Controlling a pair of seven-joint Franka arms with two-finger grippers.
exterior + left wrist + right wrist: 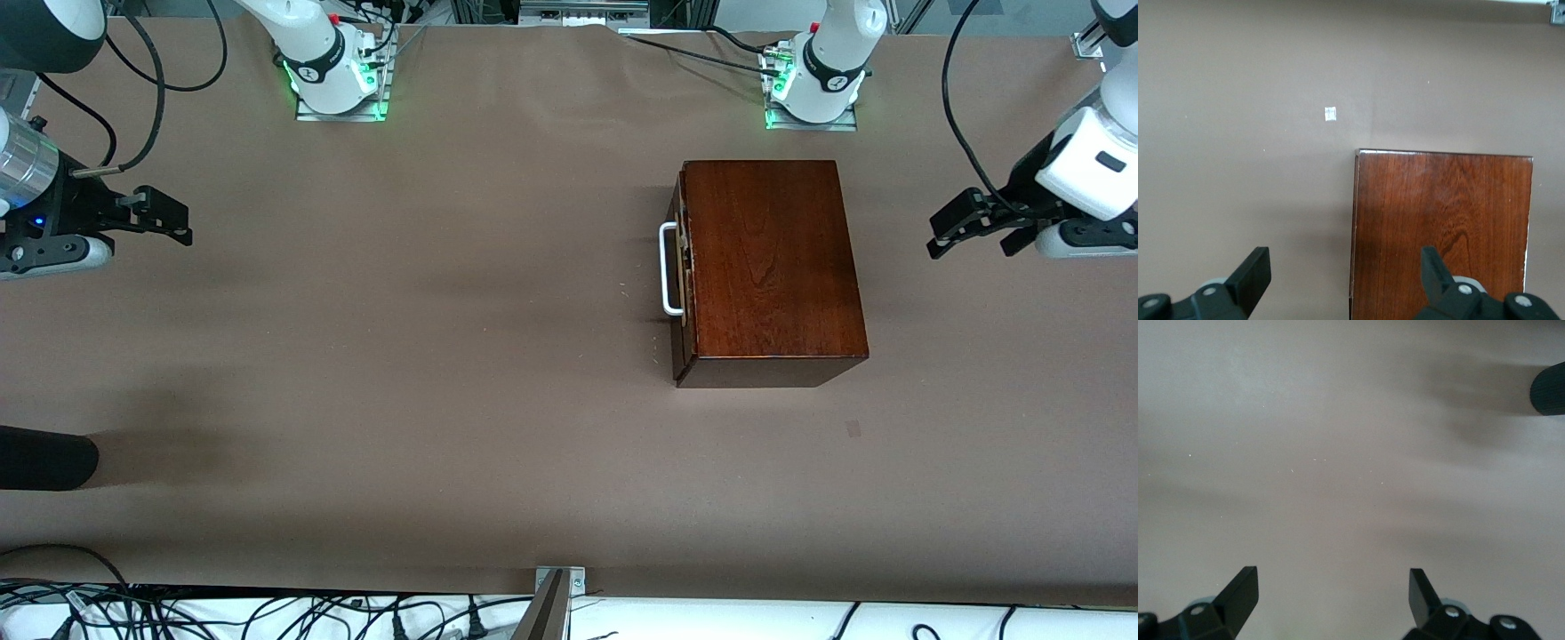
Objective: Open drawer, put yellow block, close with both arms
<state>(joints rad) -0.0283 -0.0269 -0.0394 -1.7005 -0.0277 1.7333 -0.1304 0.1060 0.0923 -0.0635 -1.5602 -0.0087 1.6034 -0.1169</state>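
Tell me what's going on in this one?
Nothing is being handled yet. The wooden box sits on the brown table toward the left arm's end, its drawer shut, white handle facing the right arm's end. The left gripper hangs open above the table at its own end beside the box; the right gripper hangs open above bare table at its end. No yellow block is visible in any view.
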